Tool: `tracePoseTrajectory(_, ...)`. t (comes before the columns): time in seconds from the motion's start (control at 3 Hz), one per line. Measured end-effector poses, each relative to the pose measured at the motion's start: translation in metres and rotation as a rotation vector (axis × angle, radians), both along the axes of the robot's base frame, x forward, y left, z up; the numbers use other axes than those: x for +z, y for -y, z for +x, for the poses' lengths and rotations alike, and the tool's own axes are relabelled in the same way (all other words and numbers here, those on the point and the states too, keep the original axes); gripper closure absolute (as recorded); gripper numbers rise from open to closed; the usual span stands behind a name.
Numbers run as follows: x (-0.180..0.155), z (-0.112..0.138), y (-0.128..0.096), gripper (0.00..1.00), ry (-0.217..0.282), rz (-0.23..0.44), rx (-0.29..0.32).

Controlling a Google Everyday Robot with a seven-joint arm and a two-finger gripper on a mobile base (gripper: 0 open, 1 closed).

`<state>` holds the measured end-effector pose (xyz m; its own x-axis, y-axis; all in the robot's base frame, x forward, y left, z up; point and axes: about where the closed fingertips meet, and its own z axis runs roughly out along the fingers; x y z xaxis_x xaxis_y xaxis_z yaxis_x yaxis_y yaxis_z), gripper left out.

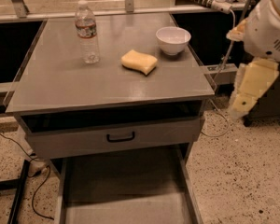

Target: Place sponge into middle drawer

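The pale-yellow sponge (139,62) lies on the grey cabinet top (60,85), right of centre, in front of the white bowl (173,39). The middle drawer (126,185) is pulled out at the bottom of the view, and its flat grey floor is bare. My gripper (248,91) hangs at the right of the cabinet, beyond its right edge and above the height of the top. It is well apart from the sponge and holds nothing that I can see.
A clear water bottle (87,31) stands upright at the left of the sponge. A grey drawer front with a small black handle (121,137) sits slightly out above the open drawer. Cables (18,148) lie on the speckled floor at the left. Dark furniture stands at the right behind my arm.
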<state>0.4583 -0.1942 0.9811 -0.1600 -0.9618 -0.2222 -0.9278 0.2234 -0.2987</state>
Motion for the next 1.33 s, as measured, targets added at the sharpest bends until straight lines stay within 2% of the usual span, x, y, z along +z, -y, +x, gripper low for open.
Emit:
tracePoseTrajectory(0.33, -0.002, 0.034, -0.028, 0.00, 0.048, 0.037, 0.065)
tracePoseTrajectory(0.67, -0.002, 0.084, -0.054, 0.00, 0.105, 0.103, 0.100)
tracePoseTrajectory(1.33, -0.005, 0.087, -0.054, 0.00, 0.110, 0.118, 0.093)
